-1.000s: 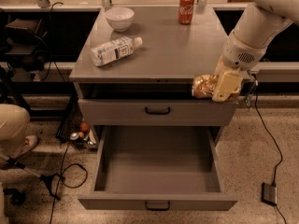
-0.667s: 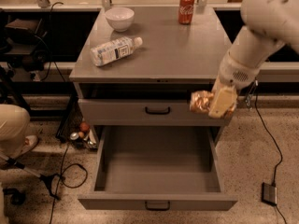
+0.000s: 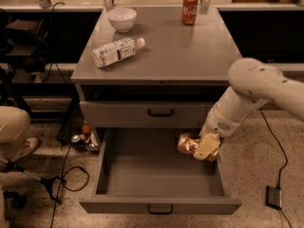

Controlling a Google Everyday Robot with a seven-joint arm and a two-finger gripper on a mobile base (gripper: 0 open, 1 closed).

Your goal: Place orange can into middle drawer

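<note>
The orange can, shiny golden-orange with creased sides, lies sideways in my gripper, which is shut on it. The gripper hangs from the white arm that comes in from the right. Can and gripper are inside the right part of the open middle drawer, above its floor and near its right wall. The drawer is a wide grey tray pulled fully out, with a dark bar handle on its front panel.
The upper drawer is shut. On the cabinet top lie a plastic bottle on its side, a white bowl and a red cola can. A person's leg and cables are at the left; a small black box lies on the floor right.
The gripper has come down with the orange can from beside the upper drawer's front, at cabinet-top height, into the open middle drawer, moving a little to the left.
</note>
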